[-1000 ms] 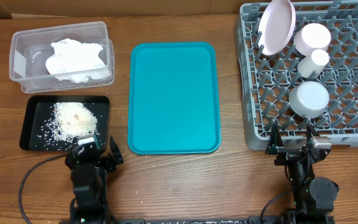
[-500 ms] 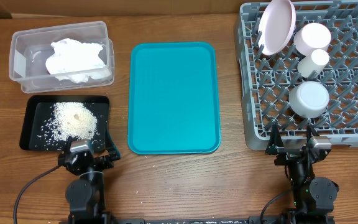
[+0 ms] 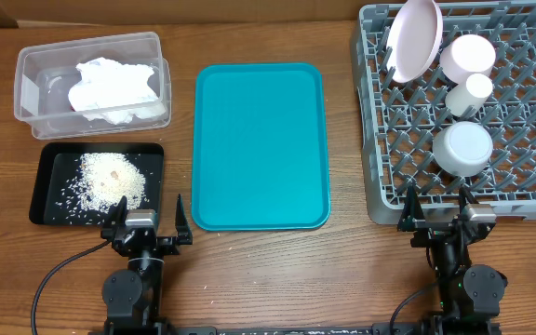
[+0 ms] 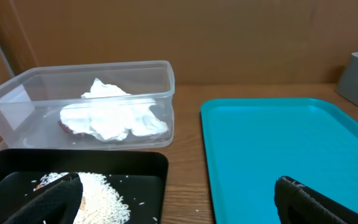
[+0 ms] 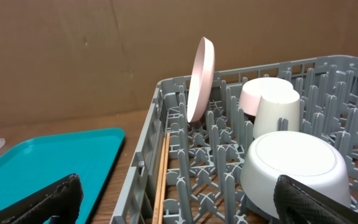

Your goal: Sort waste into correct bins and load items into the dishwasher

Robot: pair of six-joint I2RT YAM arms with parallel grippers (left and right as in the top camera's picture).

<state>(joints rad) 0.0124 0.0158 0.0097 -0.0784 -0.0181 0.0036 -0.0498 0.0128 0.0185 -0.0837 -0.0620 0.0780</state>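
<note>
Left gripper (image 3: 147, 216) and right gripper (image 3: 435, 209) both gape wide, holding nothing. Rice (image 3: 110, 179) lies at 11 o'clock from the left one, in the black tray (image 3: 45, 154); the napkin (image 3: 110, 86) sits beyond in the tub (image 3: 26, 93). The rack (image 3: 529, 167), holding the plate (image 3: 412, 37), is at 12 from the right one. Likely nothing is left to move
</note>
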